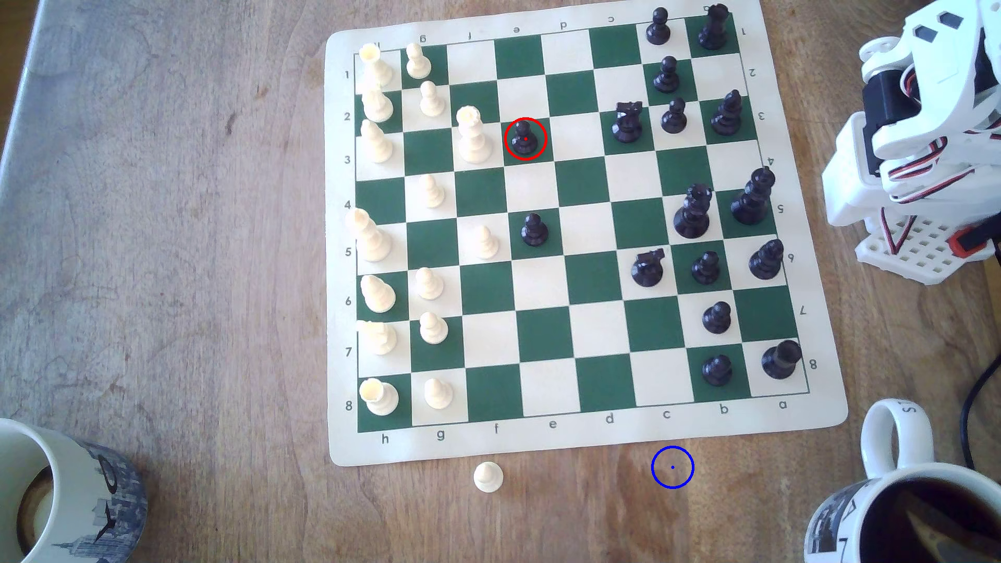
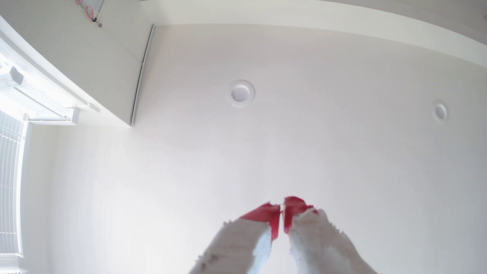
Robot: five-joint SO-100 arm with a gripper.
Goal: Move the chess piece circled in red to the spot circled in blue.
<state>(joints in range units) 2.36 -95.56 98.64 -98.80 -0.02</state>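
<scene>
Nothing in the task has begun: the black pawn [image 1: 525, 138] ringed in red stands upright on a green square of the chess mat [image 1: 585, 438], and the blue-ringed spot [image 1: 672, 467] on the bare wooden table [image 1: 162, 216] lies off the mat, just past its near border below the file letter c. The robot arm [image 1: 921, 135] is folded at the exterior view's right edge, at about three o'clock from the pawn and well apart from it. In the wrist view the gripper [image 2: 282, 210] points up at a white ceiling with recessed lights, its two red-taped fingertips [image 2: 268, 212] pressed almost together with only a thin slit between them and nothing held. The next move, as a judgement, calls for swinging the arm down and across the board, spreading the fingers, and dropping over the pawn's ball head. A tall cream piece [image 1: 472, 135] stands just beside the pawn at its nine o'clock (a crowded side, likely worth avoiding). The blue spot sits at roughly five o'clock from the pawn, with a stray cream pawn [image 1: 488, 476] on the table at the spot's nine o'clock.
</scene>
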